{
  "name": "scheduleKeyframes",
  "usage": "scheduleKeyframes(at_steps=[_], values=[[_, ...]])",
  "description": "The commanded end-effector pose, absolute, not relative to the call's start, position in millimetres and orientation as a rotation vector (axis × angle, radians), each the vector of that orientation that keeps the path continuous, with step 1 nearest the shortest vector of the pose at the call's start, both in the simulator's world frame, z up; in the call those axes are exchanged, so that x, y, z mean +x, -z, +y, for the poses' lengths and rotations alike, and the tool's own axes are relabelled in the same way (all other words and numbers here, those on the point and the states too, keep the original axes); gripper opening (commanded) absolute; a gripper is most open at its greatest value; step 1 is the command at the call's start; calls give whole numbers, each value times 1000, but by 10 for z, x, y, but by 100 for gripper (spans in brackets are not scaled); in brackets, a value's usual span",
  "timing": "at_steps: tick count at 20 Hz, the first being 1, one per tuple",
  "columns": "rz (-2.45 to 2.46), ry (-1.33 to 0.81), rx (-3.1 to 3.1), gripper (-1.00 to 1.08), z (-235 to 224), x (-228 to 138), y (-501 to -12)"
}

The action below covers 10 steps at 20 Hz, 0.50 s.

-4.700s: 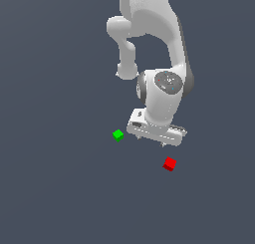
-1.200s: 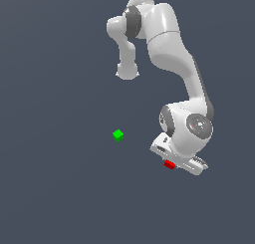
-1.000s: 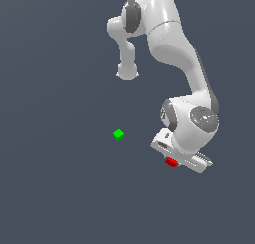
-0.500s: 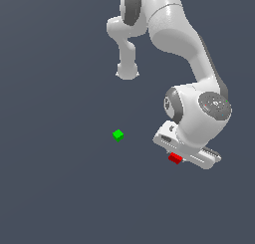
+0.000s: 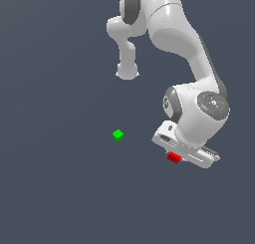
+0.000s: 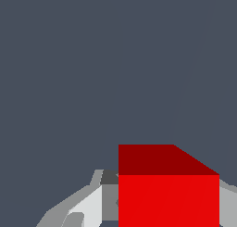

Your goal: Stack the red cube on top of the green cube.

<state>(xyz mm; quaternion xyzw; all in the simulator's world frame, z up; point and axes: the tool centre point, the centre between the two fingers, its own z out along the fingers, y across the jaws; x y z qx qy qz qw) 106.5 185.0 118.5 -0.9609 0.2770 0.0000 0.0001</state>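
The tiny red cube [image 5: 174,158] sits between the fingers of my white gripper [image 5: 175,160], which is shut on it, at the exterior view's lower right. In the wrist view the red cube [image 6: 169,193] fills the space between the grey fingers [image 6: 107,200], with only dark floor beyond it. The tiny green cube [image 5: 118,135] rests alone on the floor, to the exterior view's left of the gripper and slightly higher in that picture. It does not show in the wrist view.
The white arm [image 5: 179,34] arches over from the top of the exterior view down to the wrist [image 5: 201,116]. A plain dark grey floor [image 5: 60,188] lies all around.
The gripper came down over the red cube and closed on it. Since then the hand and cube have risen a little, shifting slightly to the exterior view's right. The green cube has stayed put.
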Motion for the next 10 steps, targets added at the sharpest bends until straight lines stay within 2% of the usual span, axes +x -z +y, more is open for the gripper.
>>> scheduleKeyframes(at_steps=[1,10], values=[[871,1,-3018,-100,1813,1045,-1181],[871,1,-3018,-100,1533,860,-1110]])
